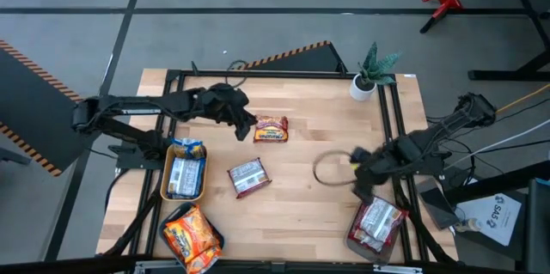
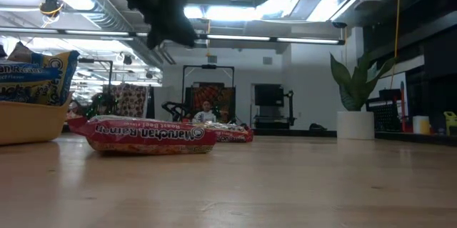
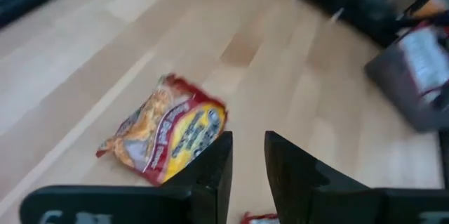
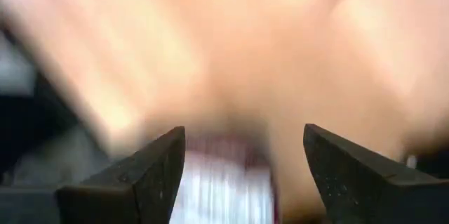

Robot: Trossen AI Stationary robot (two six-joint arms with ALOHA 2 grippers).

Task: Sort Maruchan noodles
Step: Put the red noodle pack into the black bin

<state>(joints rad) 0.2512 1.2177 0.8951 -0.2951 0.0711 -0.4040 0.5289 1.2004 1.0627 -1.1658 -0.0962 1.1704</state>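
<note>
- The left gripper (image 1: 245,126) hangs just beside a red noodle pack (image 1: 271,129) on the table (image 1: 326,111), fingers a little apart, holding nothing
- The right gripper (image 1: 361,184) is wide open above the grey tray (image 1: 354,238) with packs (image 1: 378,220)
- Another pack (image 1: 247,178) lies mid-table

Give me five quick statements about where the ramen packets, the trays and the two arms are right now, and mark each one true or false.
1. Two crinkly red-brown ramen packets lie loose on the wooden table. True.
2. The yellow tray holds orange packets. False: it holds blue-and-silver packets.
3. The left gripper clamps a packet. False: its fingers stand slightly apart with nothing between them.
4. The right gripper is open, beside the grey tray. True.
5. The potted green plant stands at the table's middle. False: it stands at a far corner.
</note>
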